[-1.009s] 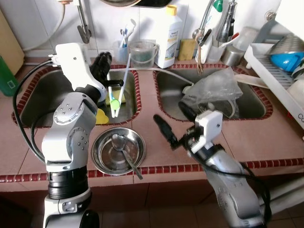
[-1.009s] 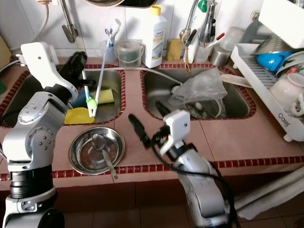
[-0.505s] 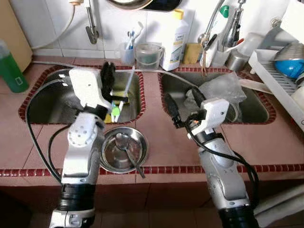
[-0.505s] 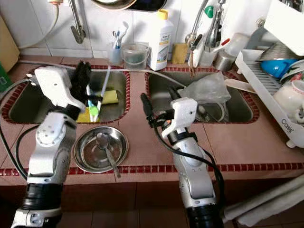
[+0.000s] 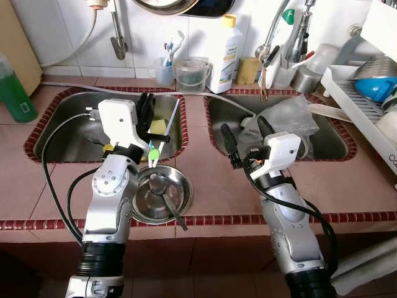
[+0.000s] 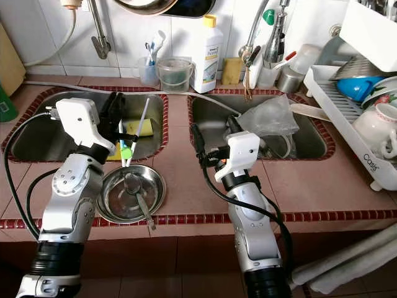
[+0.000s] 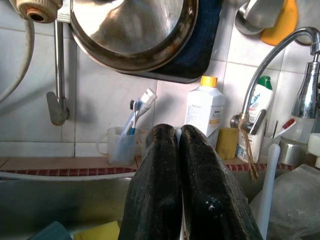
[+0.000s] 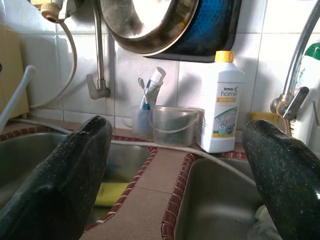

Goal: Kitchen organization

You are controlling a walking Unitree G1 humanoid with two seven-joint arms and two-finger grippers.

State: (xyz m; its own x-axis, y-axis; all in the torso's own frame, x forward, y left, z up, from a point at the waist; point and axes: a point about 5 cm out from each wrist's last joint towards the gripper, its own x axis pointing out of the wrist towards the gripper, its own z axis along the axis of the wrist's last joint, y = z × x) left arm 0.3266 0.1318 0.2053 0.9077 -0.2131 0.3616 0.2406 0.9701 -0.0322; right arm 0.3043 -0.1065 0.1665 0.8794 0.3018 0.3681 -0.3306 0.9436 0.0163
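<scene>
Left tool [image 5: 147, 110] now nearer the bowl [image 5: 162, 196], clamping our chopsticks [image 5: 162, 136] | right tool [image 5: 243, 138] wide, empty | placing comes next

A tiled kitchen corner with a double sink

White wall tiles [image 5: 56, 31] rise behind a reddish-brown tiled tabletop [image 5: 205, 180] edged in dark red trim, with two steel sink basins [image 5: 68, 133] sunk into it. A curved faucet [image 6: 255, 25] stands at the back, and dark tile floor [image 5: 205, 273] runs below in even light.
</scene>
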